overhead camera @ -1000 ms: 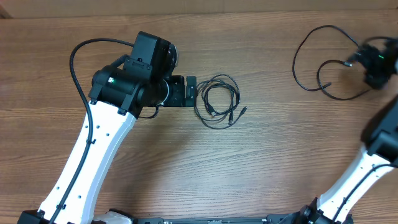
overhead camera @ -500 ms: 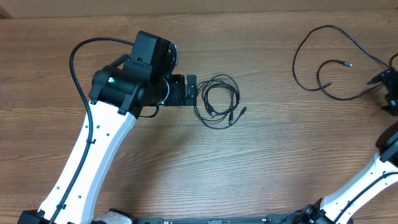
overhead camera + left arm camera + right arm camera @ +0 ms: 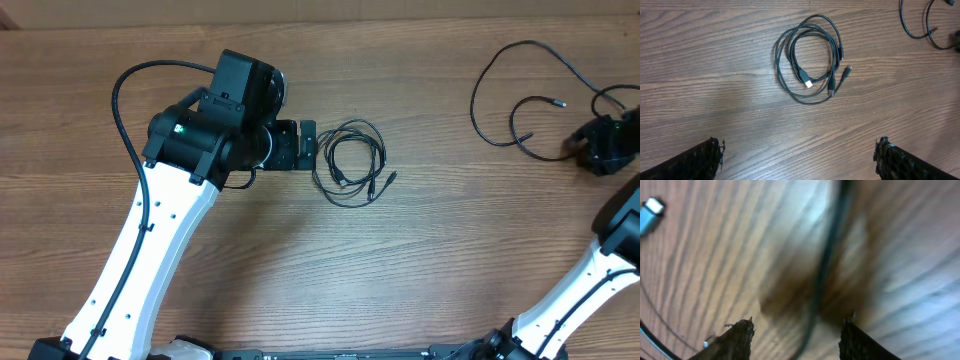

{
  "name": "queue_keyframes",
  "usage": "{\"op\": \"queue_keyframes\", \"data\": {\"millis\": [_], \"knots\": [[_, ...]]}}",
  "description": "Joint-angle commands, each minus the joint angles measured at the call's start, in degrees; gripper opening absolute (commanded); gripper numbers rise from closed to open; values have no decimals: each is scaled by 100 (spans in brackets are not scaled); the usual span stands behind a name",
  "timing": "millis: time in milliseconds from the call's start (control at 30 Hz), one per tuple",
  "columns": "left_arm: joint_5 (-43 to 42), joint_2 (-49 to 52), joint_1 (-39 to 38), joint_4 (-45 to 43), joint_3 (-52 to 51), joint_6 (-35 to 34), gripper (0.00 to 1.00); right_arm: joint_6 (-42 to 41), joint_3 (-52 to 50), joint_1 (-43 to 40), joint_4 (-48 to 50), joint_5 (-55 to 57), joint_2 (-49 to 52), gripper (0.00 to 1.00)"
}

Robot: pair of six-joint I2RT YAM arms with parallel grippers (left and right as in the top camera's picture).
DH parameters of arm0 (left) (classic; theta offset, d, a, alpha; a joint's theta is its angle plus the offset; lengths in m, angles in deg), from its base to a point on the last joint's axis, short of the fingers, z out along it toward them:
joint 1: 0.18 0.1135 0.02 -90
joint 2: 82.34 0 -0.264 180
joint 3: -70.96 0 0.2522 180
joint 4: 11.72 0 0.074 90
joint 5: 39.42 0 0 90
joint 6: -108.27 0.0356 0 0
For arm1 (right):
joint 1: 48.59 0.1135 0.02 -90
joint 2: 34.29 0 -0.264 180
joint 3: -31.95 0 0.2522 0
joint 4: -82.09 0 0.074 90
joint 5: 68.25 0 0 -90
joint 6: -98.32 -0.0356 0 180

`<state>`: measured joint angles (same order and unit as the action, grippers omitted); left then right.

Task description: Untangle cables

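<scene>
A coiled bundle of thin black cables (image 3: pixel 350 162) lies mid-table, its plugs showing inside the loop (image 3: pixel 810 60). My left gripper (image 3: pixel 310 146) hovers just left of it, open (image 3: pixel 797 161), with only bare wood between the fingers (image 3: pixel 700 162). A second loose cable (image 3: pixel 520 90) sprawls at the far right. My right gripper (image 3: pixel 598 148) sits low over its right-hand stretch. In the blurred right wrist view one strand (image 3: pixel 825 270) runs between the separated fingertips (image 3: pixel 732 342), touching neither; the right gripper (image 3: pixel 799 335) is open. A silver-tipped plug (image 3: pixel 650 210) lies to the upper left.
The table is brown wood (image 3: pixel 450 260). The left arm's own thick black cable (image 3: pixel 125 90) arcs over the table's left side. The white right arm (image 3: pixel 590 280) rises from the bottom right corner.
The right gripper swung out to the table's right edge, then came back in, lower than a second ago, over the loose cable's right stretch. That cable has not visibly shifted. The left arm is still.
</scene>
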<state>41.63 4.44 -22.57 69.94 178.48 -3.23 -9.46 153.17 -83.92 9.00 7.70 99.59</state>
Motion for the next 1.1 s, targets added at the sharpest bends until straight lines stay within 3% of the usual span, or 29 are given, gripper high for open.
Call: {"op": "queue_keyframes", "data": {"millis": [0,200,300,833,1000,1033,1067], "knots": [[52,11,-13,-2,20,-81,99,-26,-63,280,111,33,-186,54],[57,11,-11,48,20,-79,99,-50,-63,629,240,658,-164,52],[57,11,-11,55,20,-79,100,-50,-63,739,450,647,-127,47],[59,11,-11,74,20,-79,99,-323,-63,850,2321,216,-109,48],[57,11,-11,74,20,-79,99,-289,-2,881,2306,87,-111,56],[55,11,-11,81,20,-81,100,-190,98,881,2146,87,-111,66],[55,11,-11,90,20,-81,100,-118,179,881,2002,109,-111,84]]}}
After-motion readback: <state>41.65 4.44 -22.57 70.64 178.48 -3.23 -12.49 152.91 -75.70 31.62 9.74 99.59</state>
